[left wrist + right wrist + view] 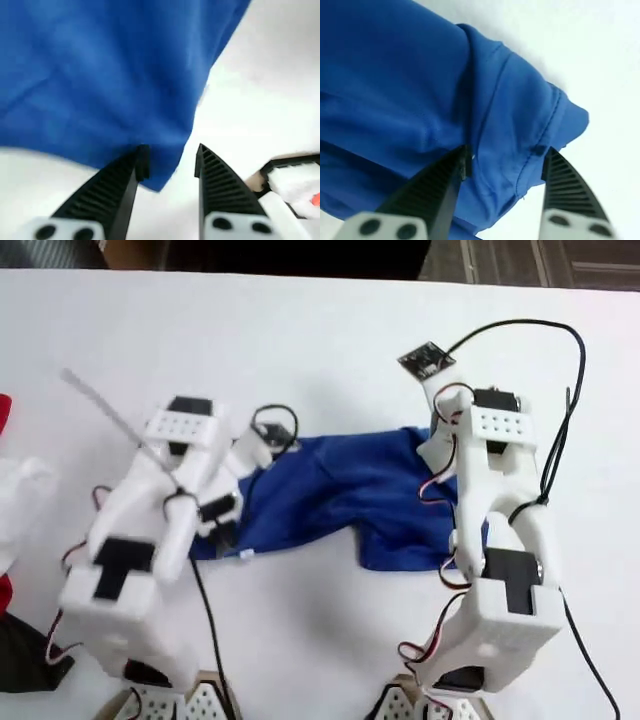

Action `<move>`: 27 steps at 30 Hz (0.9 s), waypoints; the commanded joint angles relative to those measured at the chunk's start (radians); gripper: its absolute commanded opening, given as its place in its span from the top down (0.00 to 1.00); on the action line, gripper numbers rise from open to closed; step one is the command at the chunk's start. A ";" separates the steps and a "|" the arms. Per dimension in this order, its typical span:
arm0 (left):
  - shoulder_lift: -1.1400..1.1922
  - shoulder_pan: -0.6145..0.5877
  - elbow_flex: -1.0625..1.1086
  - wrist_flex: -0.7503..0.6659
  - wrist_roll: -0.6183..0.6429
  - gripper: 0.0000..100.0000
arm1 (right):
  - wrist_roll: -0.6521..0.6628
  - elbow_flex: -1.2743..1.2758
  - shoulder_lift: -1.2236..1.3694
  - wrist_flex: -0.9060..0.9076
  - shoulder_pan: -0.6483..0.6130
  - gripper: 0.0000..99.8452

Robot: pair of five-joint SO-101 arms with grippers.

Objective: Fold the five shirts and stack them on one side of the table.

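Left pincer (171, 156): jaws apart, straddling a corner of blue shirt (330, 490), which lies on table (300, 330) between arms. Right pincer (507, 159): apart over a seamed edge, possibly a sleeve. Advice: close both deep on fabric, lift evenly.

The crumpled blue cloth shirt (340, 495) lies mid-frame on the white counter (300, 330). The left claw (170, 155) straddles its left edge and the right claw (505, 157) is over its right end. Red, white and black garments (18, 490) lie at the frame's left edge.
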 commanded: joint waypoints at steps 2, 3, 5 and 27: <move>-0.250 -0.014 -0.105 0.005 -0.012 0.83 | -0.011 -0.044 -0.008 0.004 0.005 0.77; -0.270 -0.025 -0.156 0.012 -0.008 0.83 | -0.011 -0.044 -0.012 0.002 0.005 0.77; -0.273 -0.058 -0.272 0.000 0.034 0.83 | -0.015 -0.044 -0.013 -0.001 0.007 0.77; 0.572 -0.166 -0.800 -0.089 0.313 0.83 | -0.098 -0.068 0.214 -0.068 -0.042 0.77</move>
